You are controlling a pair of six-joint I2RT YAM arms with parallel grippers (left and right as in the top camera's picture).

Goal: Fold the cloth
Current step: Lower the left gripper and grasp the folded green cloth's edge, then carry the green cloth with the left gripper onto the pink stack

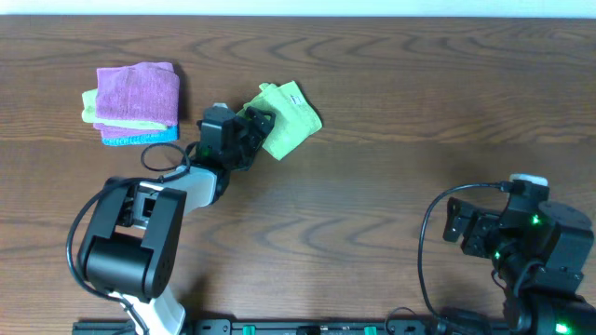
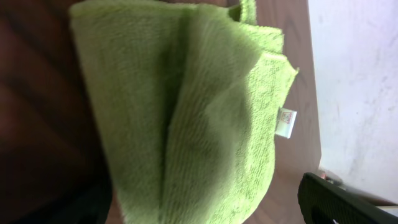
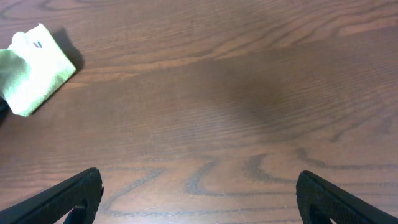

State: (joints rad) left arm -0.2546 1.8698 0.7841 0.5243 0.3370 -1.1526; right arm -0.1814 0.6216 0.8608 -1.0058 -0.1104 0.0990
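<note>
Green cloth (image 2: 186, 124), folded just right of towel stack (image 1: 138, 102), sits betw. left gripper's (image 1: 261, 128) spread jaws; fold looks done, next prob. closing on cloth; right gripper (image 3: 199, 186) spread, idle far right of stack.

No text can be read. A small white tag (image 2: 286, 122) is sewn to the edge of the green cloth (image 2: 186, 112), but its print is too small to read.

left arm (image 1: 140, 228): black, white link, looped black cable | right arm (image 1: 540, 244): black, green lights, white cap
</note>
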